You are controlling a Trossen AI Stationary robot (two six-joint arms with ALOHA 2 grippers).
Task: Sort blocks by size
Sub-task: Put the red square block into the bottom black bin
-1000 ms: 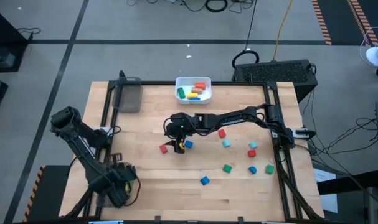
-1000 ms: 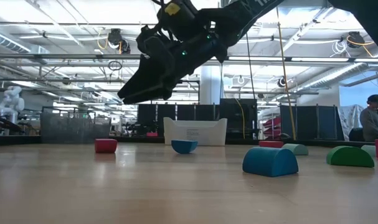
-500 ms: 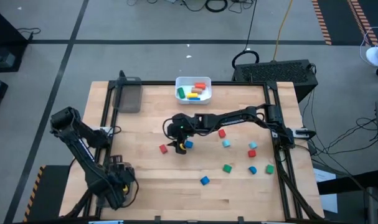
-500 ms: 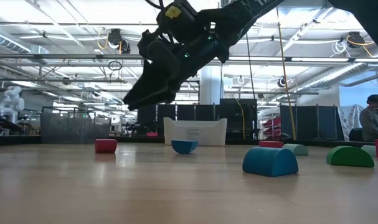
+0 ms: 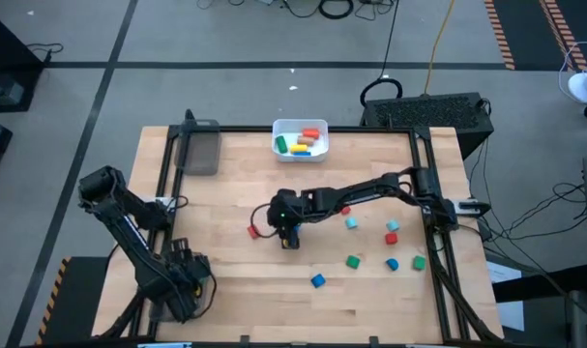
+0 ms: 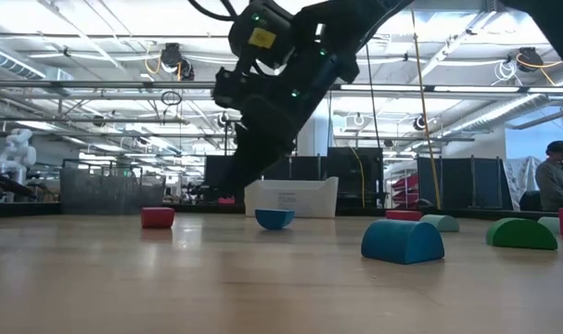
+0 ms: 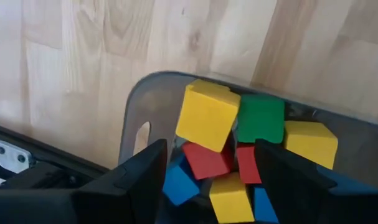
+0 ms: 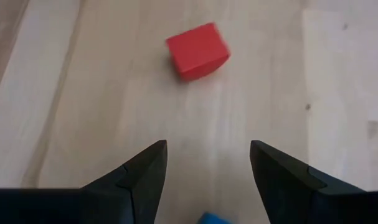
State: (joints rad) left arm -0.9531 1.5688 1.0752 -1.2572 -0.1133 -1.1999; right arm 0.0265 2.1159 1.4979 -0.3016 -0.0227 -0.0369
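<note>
Reaching out over the middle of the table (image 5: pixel 235 290), the right gripper (image 5: pixel 290 235) hangs with its two fingers (image 8: pixel 139 180) spread apart and nothing between them. Using the white bin (image 5: pixel 301 139) at the far edge as the landmark: the right gripper is well nearer the front than the bin, roughly in line with it. A red block (image 5: pixel 254 230) lies just beside the gripper, on its left-arm side; in the right wrist view that red block (image 8: pixel 197 50) sits ahead of the open fingers on bare wood, apart from them, and a sliver of a blue block (image 8: pixel 212 219) shows between the fingers at the picture's edge. In the low view the same blue block (image 6: pixel 275 218) rests in front of the bin, below the gripper.

The bin holds several blocks (image 5: pixel 303 141) in red, yellow, green and blue. More loose blocks lie scattered toward the right-arm side and front of the bin, among them a green one (image 5: pixel 353 261) and a blue one (image 5: pixel 317 280).

The left gripper (image 5: pixel 182 275) waits far from the bin, at the front left corner, its fingers (image 7: pixel 129 183) apart over a grey tray (image 7: pixel 136 102) that is filled with yellow, red, green and blue blocks (image 7: pixel 207 115)
</note>
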